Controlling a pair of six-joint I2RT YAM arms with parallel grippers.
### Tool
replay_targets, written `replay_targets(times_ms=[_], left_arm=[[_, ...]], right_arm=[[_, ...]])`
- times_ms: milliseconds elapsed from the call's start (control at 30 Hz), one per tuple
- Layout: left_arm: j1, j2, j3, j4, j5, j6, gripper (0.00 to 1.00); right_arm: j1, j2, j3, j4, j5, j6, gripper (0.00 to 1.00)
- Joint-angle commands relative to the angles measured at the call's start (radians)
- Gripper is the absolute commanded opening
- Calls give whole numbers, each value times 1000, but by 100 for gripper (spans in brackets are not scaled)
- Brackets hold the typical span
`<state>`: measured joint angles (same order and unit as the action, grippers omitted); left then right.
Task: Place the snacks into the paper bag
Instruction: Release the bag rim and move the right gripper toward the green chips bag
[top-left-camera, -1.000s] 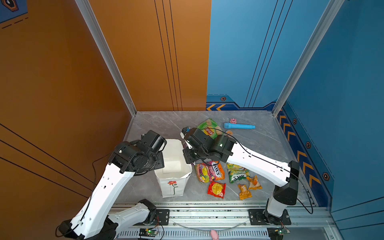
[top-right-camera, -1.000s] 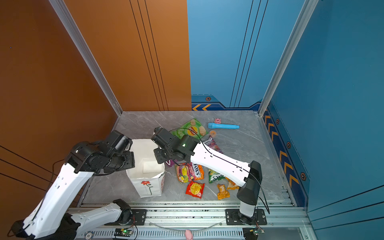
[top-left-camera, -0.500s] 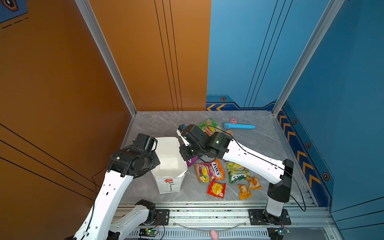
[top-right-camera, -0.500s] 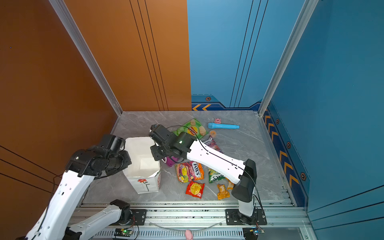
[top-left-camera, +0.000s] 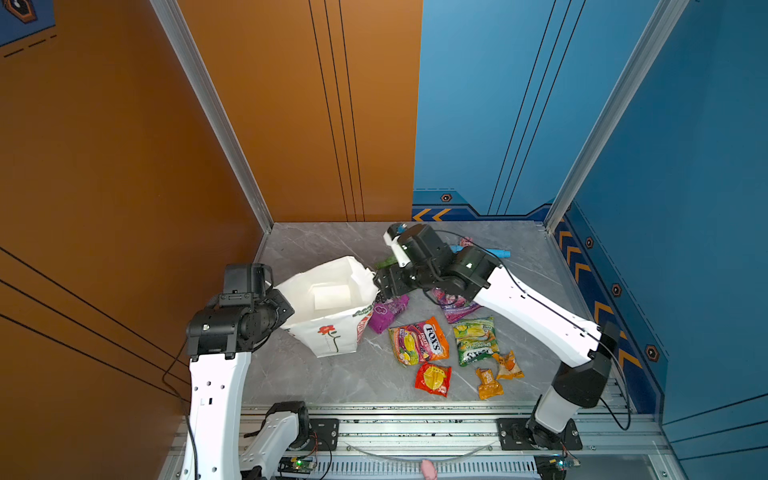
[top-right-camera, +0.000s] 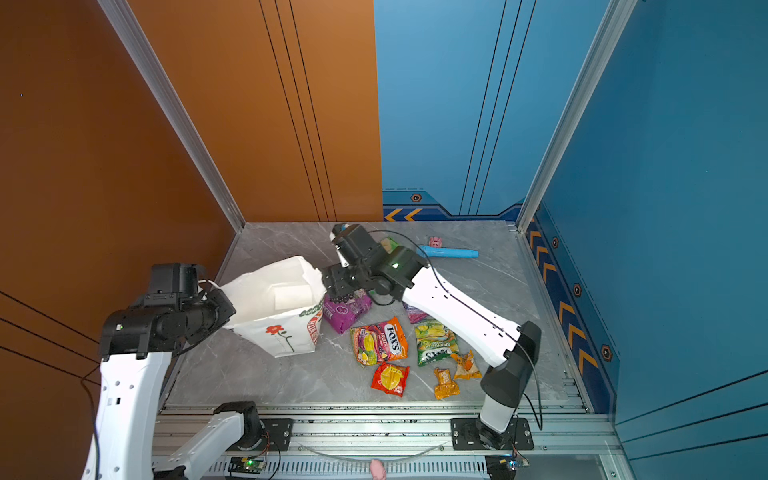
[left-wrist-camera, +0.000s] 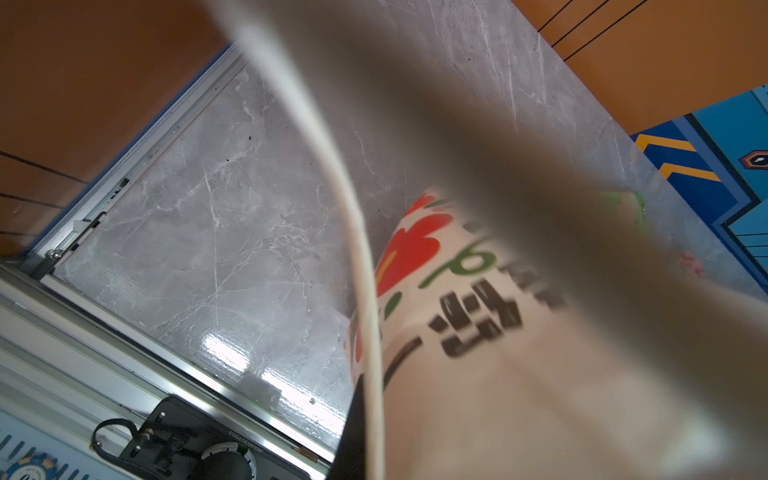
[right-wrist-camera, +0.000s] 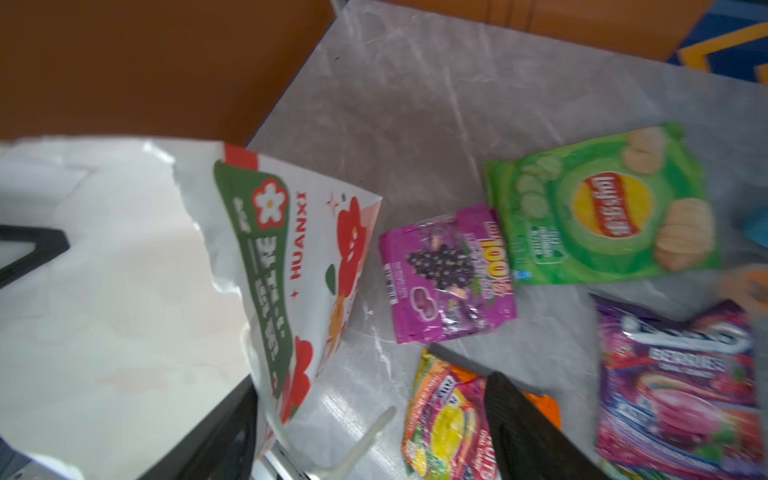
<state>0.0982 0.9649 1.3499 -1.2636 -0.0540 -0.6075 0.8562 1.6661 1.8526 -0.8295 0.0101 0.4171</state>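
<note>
The white paper bag (top-left-camera: 328, 316) (top-right-camera: 282, 320) leans on the floor with its mouth open. My left gripper (top-left-camera: 286, 309) (top-right-camera: 226, 309) is shut on the bag's left rim. In the left wrist view the bag's wall (left-wrist-camera: 519, 395) and cord handle (left-wrist-camera: 365, 257) hide most of that gripper (left-wrist-camera: 370, 440). My right gripper (top-left-camera: 380, 286) (right-wrist-camera: 374, 382) stands open astride the bag's right rim (right-wrist-camera: 270, 374). The snacks lie to the right: purple packet (top-left-camera: 388, 311) (right-wrist-camera: 449, 274), orange bag (top-left-camera: 419, 340), green candy bag (top-left-camera: 476, 338), red wrapper (top-left-camera: 433, 379), orange-yellow wrappers (top-left-camera: 489, 382), berries bag (right-wrist-camera: 681, 382), green chips bag (right-wrist-camera: 602, 208).
A blue cylinder (top-right-camera: 449, 251) and a small pink toy (top-right-camera: 435, 241) lie at the back of the grey floor. An orange wall stands close on the left, a blue wall on the right. A metal rail (top-left-camera: 415, 428) runs along the front edge.
My left gripper has shut on the bag's left rim. My right gripper has opened at the right rim. The bag has shifted left and leans more.
</note>
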Motion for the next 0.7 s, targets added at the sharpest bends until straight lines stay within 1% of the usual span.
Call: replay_targets(times_ms=[0,33,100,167,200,267,300,333,400,533,667], left_arm=[[46,11,18,32,54,84,0],[61,14,14,44,69,95,0],[74,17,13,60,86,108,0],[78,24,12,76,107,117,0],[77,29,12,83,118,122,0],[80,44,17,87,125,133,0],[81,53,23,87,125,146,0],[82,61,29,85,118,155,0],[83,70,38,85,99,174,0],[88,85,55,82,71,205,0],[89,104,62,83,81,222,0]], right_arm=[[-145,-60,-84,61,42,4,86],[-202,-63,-106,81,19,12,86],[-277,-65,-142,136,-45,29,86],[-330,-56,-170,196,-120,46,87],[-351,-44,-174,216,-139,40,87],[-381,3,-150,211,-121,4,90],[-400,40,-129,199,-105,-18,95],[-421,81,-107,192,-102,-42,96],[-463,167,-66,180,-101,-86,96],[-531,382,95,118,-151,-153,95],[-540,566,251,68,-156,-214,94]])
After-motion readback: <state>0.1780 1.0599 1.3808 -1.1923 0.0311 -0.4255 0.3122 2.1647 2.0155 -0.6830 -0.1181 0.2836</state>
